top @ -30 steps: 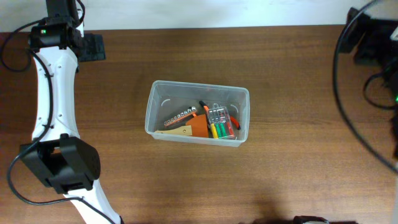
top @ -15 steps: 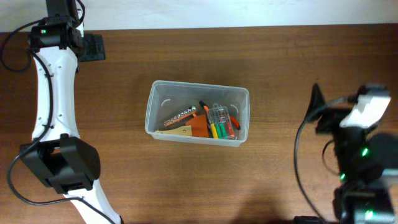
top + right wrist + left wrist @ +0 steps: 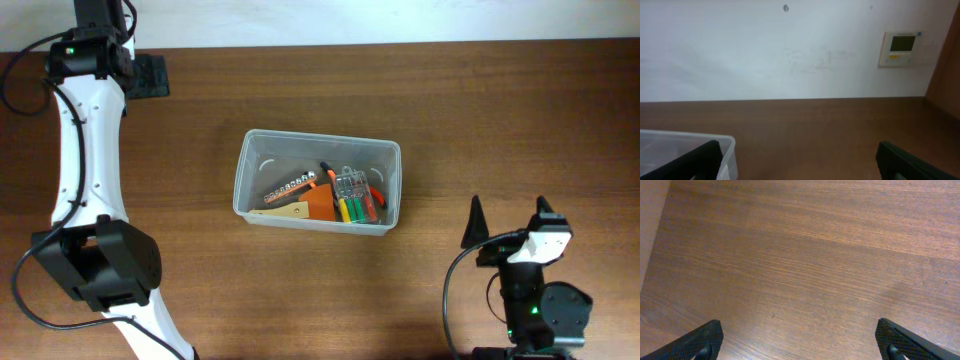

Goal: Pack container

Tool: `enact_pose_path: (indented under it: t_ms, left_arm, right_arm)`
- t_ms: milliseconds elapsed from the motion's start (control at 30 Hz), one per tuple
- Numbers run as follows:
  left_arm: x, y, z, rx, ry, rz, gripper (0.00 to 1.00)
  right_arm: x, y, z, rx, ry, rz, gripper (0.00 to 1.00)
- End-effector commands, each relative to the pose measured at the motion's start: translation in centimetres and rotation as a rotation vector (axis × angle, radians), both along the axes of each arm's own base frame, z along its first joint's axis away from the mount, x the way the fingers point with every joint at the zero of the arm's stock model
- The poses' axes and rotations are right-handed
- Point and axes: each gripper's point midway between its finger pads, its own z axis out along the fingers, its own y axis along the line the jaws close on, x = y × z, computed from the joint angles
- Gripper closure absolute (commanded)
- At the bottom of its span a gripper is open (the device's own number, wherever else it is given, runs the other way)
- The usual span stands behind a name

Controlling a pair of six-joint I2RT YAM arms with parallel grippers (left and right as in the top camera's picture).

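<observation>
right gripper (image 3: 510,226) sits at the near edge of the table (image 3: 450,110), right of centre. fingers are spread wide w/ nothing btwn them; its own cam shows both black tips at the bottom corners. left gripper (image 3: 800,339) is also wide open & empty, pointing down at bare wood near the table's left side. from overhead only the black wrist block at the end of the left arm (image 3: 85,170) shows, fingers hidden under it.

container (image 3: 320,135) stands mid-table, flat on the wood, touching neither gripper. its long axis runs left-right across the table. from the right gripper it lies ahead & to the left; the wrist cam catches just one corner, low left. from the left gripper it's back toward the near edge & off to the right. right looks the nearer of the two, tho not by much, so i'd guess that arm has the easier reach.

inside, crowded toward the near half: small clear case (image 3: 355,188) w/ green, yellow, red pieces, orange pieces (image 3: 320,206), a tan wedge, a row of silver bits. far half is mostly bare. no loose item shows on the wood in any view, so packing looks done or close. can't tell what, if anything, goes in next.

far side: white wall (image 3: 765,50) w/ a small panel (image 3: 900,48).
</observation>
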Motion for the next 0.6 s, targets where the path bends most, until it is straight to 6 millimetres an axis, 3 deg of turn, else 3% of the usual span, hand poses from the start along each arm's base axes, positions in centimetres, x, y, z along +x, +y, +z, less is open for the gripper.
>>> enact_pose_path:
  t_ms: [0, 300, 567]
  left_arm:
    - [-0.2, 0.4, 1.8, 0.012, -0.039, 0.014, 0.01]
    - [-0.2, 0.4, 1.8, 0.012, -0.039, 0.014, 0.01]
    - [-0.2, 0.4, 1.8, 0.012, -0.039, 0.014, 0.01]
  right_arm:
    - [-0.3, 0.6, -1.4, 0.005, -0.007, 0.032, 0.01]
    - [-0.4, 0.8, -4.5, 0.007, 0.017, 0.041, 0.01]
    - [-0.6, 0.8, -5.9, 0.005, -0.001, 0.041, 0.01]
